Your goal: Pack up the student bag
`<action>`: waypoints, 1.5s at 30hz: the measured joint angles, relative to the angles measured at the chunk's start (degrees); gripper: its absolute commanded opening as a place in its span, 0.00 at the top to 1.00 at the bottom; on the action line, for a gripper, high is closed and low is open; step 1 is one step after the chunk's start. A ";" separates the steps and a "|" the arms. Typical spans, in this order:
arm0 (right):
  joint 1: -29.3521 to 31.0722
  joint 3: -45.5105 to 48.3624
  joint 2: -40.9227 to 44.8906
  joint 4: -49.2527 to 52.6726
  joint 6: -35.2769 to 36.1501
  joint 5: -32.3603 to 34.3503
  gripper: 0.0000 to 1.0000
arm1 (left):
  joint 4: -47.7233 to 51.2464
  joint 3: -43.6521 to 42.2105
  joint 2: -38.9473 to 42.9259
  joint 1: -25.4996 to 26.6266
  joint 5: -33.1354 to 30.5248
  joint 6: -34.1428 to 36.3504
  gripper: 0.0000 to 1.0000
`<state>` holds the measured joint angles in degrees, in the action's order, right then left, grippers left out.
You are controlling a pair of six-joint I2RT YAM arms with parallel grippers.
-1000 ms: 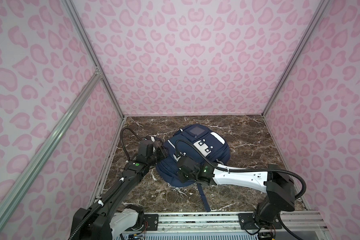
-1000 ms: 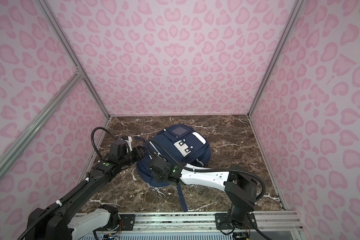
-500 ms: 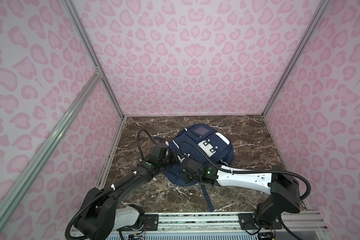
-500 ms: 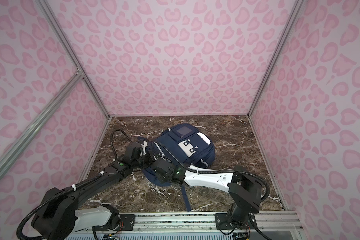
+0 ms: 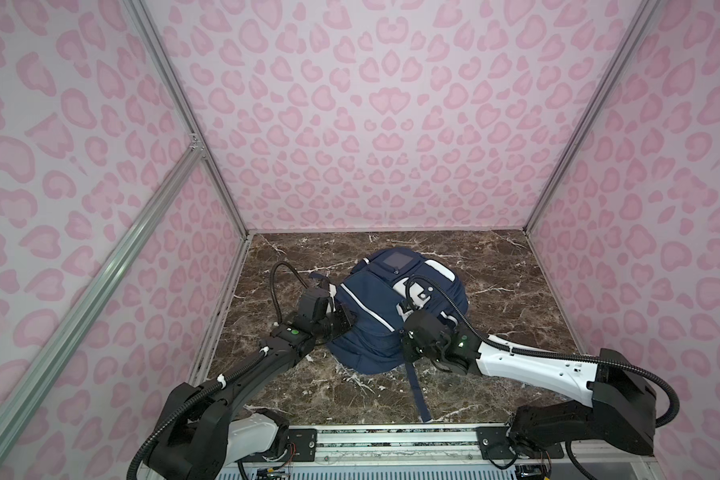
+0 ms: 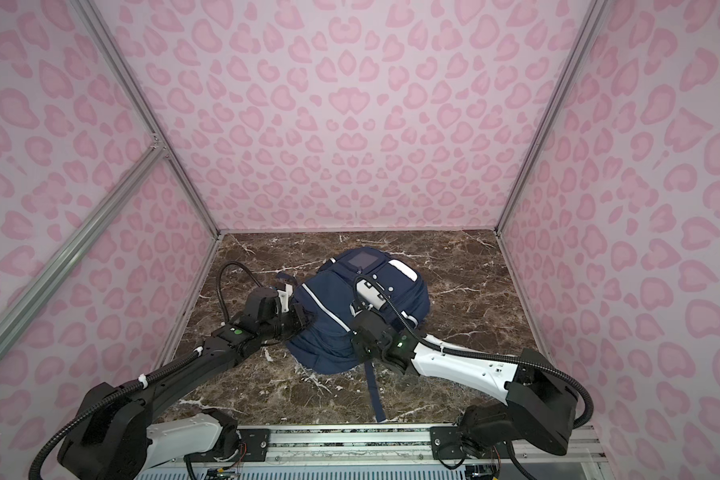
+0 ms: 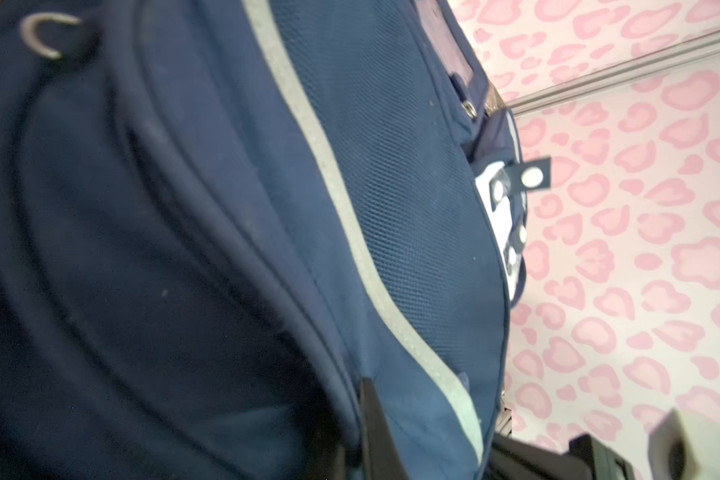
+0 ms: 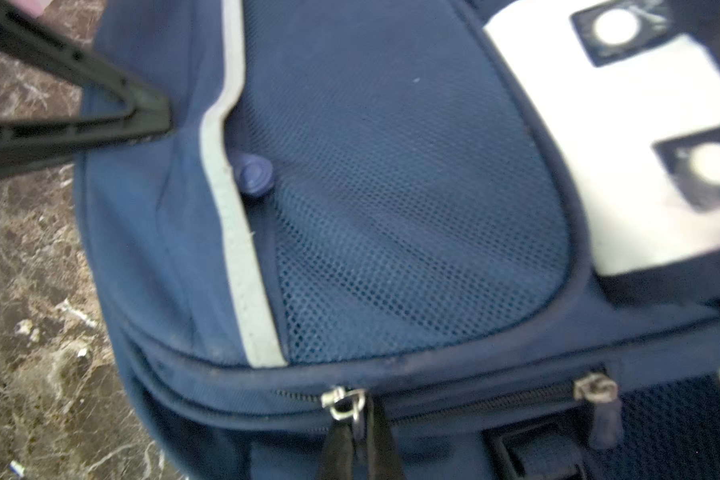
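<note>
Two grippers meet the bag (image 5: 371, 332), which lies front-up in the middle of the marble floor (image 5: 508, 291), one strap (image 5: 416, 386) trailing toward the near edge. Your right gripper (image 8: 356, 444) has its fingers clamped on a zip pull (image 8: 344, 401) at the bag's near rim. Your left gripper (image 8: 161, 118) has its fingers together, tips against the bag's left side beside the white stripe (image 8: 242, 257); whether cloth is caught between them, you cannot tell
</note>
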<state>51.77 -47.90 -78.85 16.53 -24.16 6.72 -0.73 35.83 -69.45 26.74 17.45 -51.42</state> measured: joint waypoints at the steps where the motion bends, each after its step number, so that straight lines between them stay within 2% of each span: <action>1: -1.49 -0.15 -0.02 0.04 0.74 -0.85 1.00 | -0.76 -0.46 0.33 0.61 -0.04 -0.17 0.97; 5: -6.64 -2.08 -0.37 1.05 4.46 -2.56 1.00 | -3.10 -2.93 2.29 5.35 -1.88 -2.54 0.97; 9: -8.52 -3.54 -0.61 3.89 7.37 -2.38 1.00 | -4.09 -3.56 3.15 11.96 -5.95 -5.38 0.97; 12: -8.76 -3.65 0.26 5.14 8.37 -2.32 1.00 | -3.69 -2.95 2.93 13.49 -7.56 -5.92 0.97; 13: -8.76 -3.50 0.74 5.16 8.61 -2.29 1.00 | -3.37 -2.60 2.91 13.57 -7.76 -5.92 0.93; 14: -8.83 -3.17 1.27 4.94 8.70 -2.27 0.90 | -2.89 -2.16 2.93 13.66 -8.07 -5.90 0.82; 15: -9.03 -2.95 1.57 5.01 8.70 -2.25 0.68 | -2.54 -1.68 2.93 13.79 -8.33 -5.77 0.71; 16: -9.51 -2.93 1.62 5.33 8.59 -1.73 0.57 | -2.16 -1.31 3.04 13.84 -7.93 -5.33 0.60; 18: -11.76 -3.34 1.66 7.32 7.32 1.95 0.44 | -0.63 -0.70 3.93 13.88 -7.54 -4.31 0.38; 19: -12.85 -3.54 2.05 8.02 6.38 3.76 0.26 | 0.24 -0.46 4.85 13.99 -7.58 -3.69 0.29; 20: -13.40 -3.54 3.02 8.68 6.05 6.25 0.02 | 1.42 -0.15 6.25 14.21 -8.11 -2.56 0.20; 23: -13.70 -3.13 8.39 8.72 5.79 9.49 0.01 | 5.53 2.10 11.43 14.40 -13.90 2.56 0.13; 24: -14.29 -2.56 10.73 7.69 5.70 10.82 0.01 | 5.75 2.64 13.42 14.36 -18.56 5.60 0.01; 25: -14.93 -2.01 12.31 6.60 5.84 11.82 0.01 | 5.53 2.71 14.80 14.34 -22.40 7.93 0.03; 28: -17.94 0.48 16.90 1.57 9.05 14.99 0.03 | 2.84 0.35 17.70 13.64 -39.98 16.31 0.04; 31: -20.31 6.88 20.74 -8.17 14.21 19.37 0.03 | 0.07 -1.09 15.10 8.28 -54.84 25.90 0.04; 33: -23.85 14.80 22.75 -18.12 18.32 20.41 0.05 | -1.01 -0.79 11.89 0.61 -59.95 29.55 0.03; 34: -26.03 18.47 23.10 -22.25 19.76 20.41 0.05 | -2.43 -0.98 10.36 -2.75 -61.20 31.17 0.01; 35: -28.83 22.18 23.10 -26.73 21.16 19.98 0.06 | -5.31 -1.95 8.81 -5.70 -61.96 32.98 0.05; 36: -31.98 25.22 22.88 -30.47 22.23 19.23 0.07 | -8.22 -3.45 7.26 -8.37 -60.19 34.62 0.02; 38: -38.05 27.89 21.24 -35.93 22.14 17.42 0.07 | -11.17 -5.31 3.82 -11.67 -58.66 36.70 0.06; 40: -43.30 27.91 18.43 -39.95 21.49 16.57 0.06 | -14.45 -6.45 0.79 -13.00 -58.40 38.18 0.02; 45: -50.56 30.03 8.81 -51.67 20.20 12.31 0.06 | -26.51 -10.08 -6.12 -18.36 -52.74 42.23 0.02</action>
<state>1.21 -17.87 -70.04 -35.14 -3.97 19.03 -27.24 25.76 -75.57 8.38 -35.29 -9.19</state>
